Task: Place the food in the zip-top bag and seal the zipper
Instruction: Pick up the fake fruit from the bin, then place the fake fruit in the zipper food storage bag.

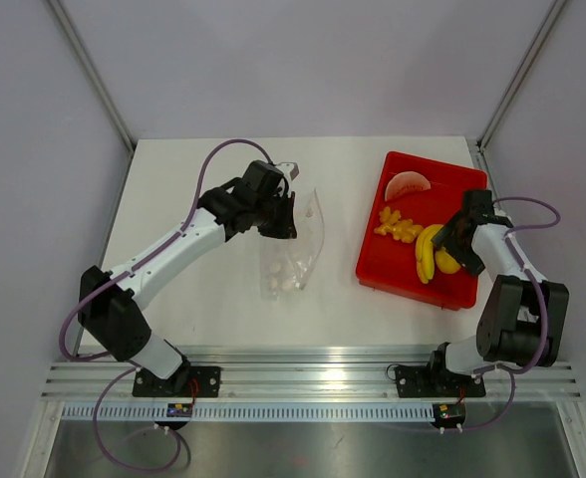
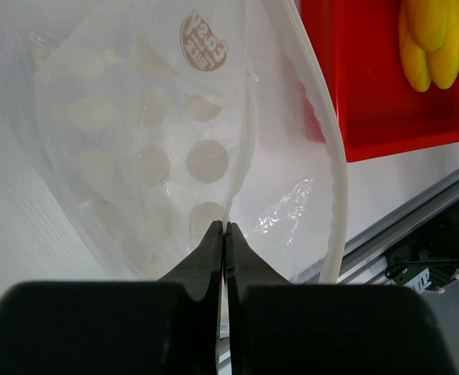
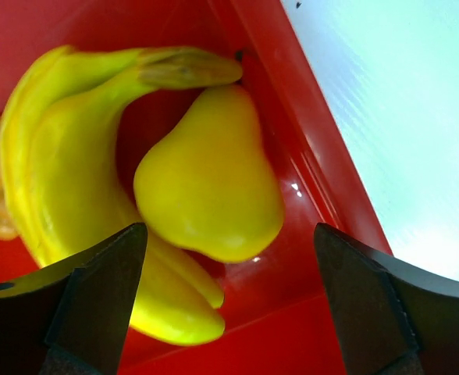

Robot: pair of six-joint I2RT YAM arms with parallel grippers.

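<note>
Grip status, both arms
On the zip-top bag (image 2: 175, 141) edge, left gripper (image 2: 225, 234) clenched; right gripper (image 3: 229, 238) released, over yellow lump (image 3: 210, 187) against banana (image 3: 65, 172) in red tray (image 3: 292, 156).

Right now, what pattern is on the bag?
Whitish round spots on the clear bag, best seen in the left wrist view.

I see a robotics lab test cell: a white table (image 1: 223, 319) boxed in by plain pale walls (image 1: 273, 60), aluminium struts (image 1: 92, 75) in the far corners, and the left arm (image 1: 178, 244) and right arm (image 1: 517, 319) bolted to a slotted aluminium rail (image 1: 313, 373) along the near edge.
</note>
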